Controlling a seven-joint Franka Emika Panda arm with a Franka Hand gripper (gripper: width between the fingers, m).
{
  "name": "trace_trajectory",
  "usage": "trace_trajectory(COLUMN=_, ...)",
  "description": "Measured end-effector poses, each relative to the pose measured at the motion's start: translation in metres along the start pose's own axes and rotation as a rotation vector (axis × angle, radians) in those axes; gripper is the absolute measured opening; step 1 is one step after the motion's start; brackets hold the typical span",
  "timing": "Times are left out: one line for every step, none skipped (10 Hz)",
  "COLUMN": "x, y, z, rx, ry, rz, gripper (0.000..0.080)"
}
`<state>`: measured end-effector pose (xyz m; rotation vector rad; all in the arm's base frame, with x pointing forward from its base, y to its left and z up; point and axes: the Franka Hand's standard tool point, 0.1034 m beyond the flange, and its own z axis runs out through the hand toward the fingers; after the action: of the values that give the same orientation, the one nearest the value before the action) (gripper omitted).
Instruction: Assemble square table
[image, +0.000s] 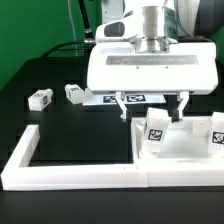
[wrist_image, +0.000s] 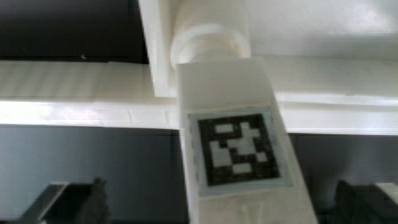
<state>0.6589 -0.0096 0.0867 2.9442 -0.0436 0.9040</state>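
The white square tabletop (image: 180, 147) lies at the exterior view's lower right, against the front of the border wall. Two tagged white legs stand upright on it, one at its front left corner and one at the right edge (image: 217, 131). Two more legs (image: 40, 98) (image: 75, 92) lie loose on the black table to the left. My gripper (image: 151, 110) hangs over the slab, open, with a finger on each side of the front left leg and not touching it. In the wrist view that leg (wrist_image: 228, 130) stands in a round socket of the tabletop (wrist_image: 71, 108), between my gripper's (wrist_image: 222, 205) dark fingers (wrist_image: 71, 200).
The long white L-shaped border wall (image: 60, 172) runs along the front and left. The marker board (image: 128, 98) lies behind the gripper. Cables run at the back.
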Motion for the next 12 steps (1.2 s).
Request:
trace_trajectory(x=0.000, y=0.000, z=0.000, rx=0.000, ry=0.000, rz=0.000, gripper=0.0644)
trace_trajectory(x=0.000, y=0.000, z=0.000, rx=0.000, ry=0.000, rz=0.000, gripper=0.0644)
trace_trajectory(x=0.000, y=0.000, z=0.000, rx=0.000, ry=0.000, rz=0.000, gripper=0.0648)
trace_trajectory(x=0.000, y=0.000, z=0.000, rx=0.000, ry=0.000, rz=0.000, gripper=0.0648)
trace_trajectory(x=0.000, y=0.000, z=0.000, rx=0.000, ry=0.000, rz=0.000, gripper=0.0648)
trace_trajectory(x=-0.002, y=-0.001, z=0.001, rx=0.009, ry=-0.024, rz=0.007, gripper=0.0648)
trace_trajectory(x=0.002, y=-0.007, z=-0.001, rx=0.063, ry=-0.147, rz=0.047, gripper=0.0648)
trace_trajectory(x=0.018, y=-0.004, z=-0.008, rx=0.087, ry=-0.186, rz=0.060, gripper=0.0648)
trace_trajectory(x=0.020, y=-0.004, z=-0.006, rx=0.097, ry=-0.211, rz=0.075, gripper=0.0648)
trace_trajectory(x=0.014, y=-0.011, z=-0.006, rx=0.129, ry=-0.319, rz=0.110, gripper=0.0648)
trace_trajectory(x=0.014, y=-0.012, z=-0.004, rx=0.142, ry=-0.398, rz=0.119, gripper=0.0648)
trace_trajectory(x=0.009, y=-0.011, z=0.001, rx=0.150, ry=-0.482, rz=0.116, gripper=0.0648)
